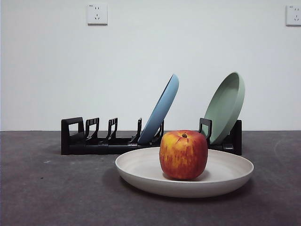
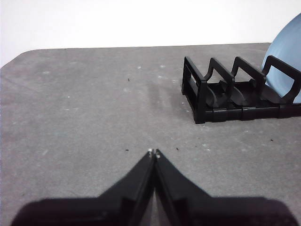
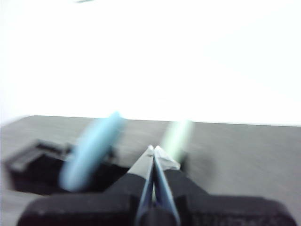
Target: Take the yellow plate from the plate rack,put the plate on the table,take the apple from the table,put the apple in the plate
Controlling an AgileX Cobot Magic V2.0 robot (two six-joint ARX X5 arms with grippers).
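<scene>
Currently the table [image 1: 51, 197] is showing as a dark grey, speckled matte surface running back to a plain white wall [image 1: 141, 61], which is carrying two white sockets [image 1: 97, 14] high up.

The left gripper [image 2: 154, 153] is hanging low over bare table, jaws pressed together at the tips and gripping nothing. Ahead of it and off to one side, well apart, the block-shaped end of the plate rack [image 2: 221, 96] is standing with its upright prongs, and an edge of the blue plate [image 2: 284, 61] is leaning in a slot midway along the rack.

The right gripper [image 3: 154, 149] is also clenched tip to tip on nothing; its picture is blurring heavily. Beyond its tips the blue plate [image 3: 91, 150] and the pale green plate [image 3: 176, 136] are standing in the rack [image 3: 33, 167], one to each side of the jaw line.

From the front, neither gripper is appearing. The yellow plate [image 1: 141, 172] is lying flat on the table just in front of the rack [image 1: 94, 141], and the apple [image 1: 183, 154] is sitting upright inside it, stem up, slightly off centre. The blue plate [image 1: 162, 110] and green plate [image 1: 225, 106] are leaning in the rack behind it.
</scene>
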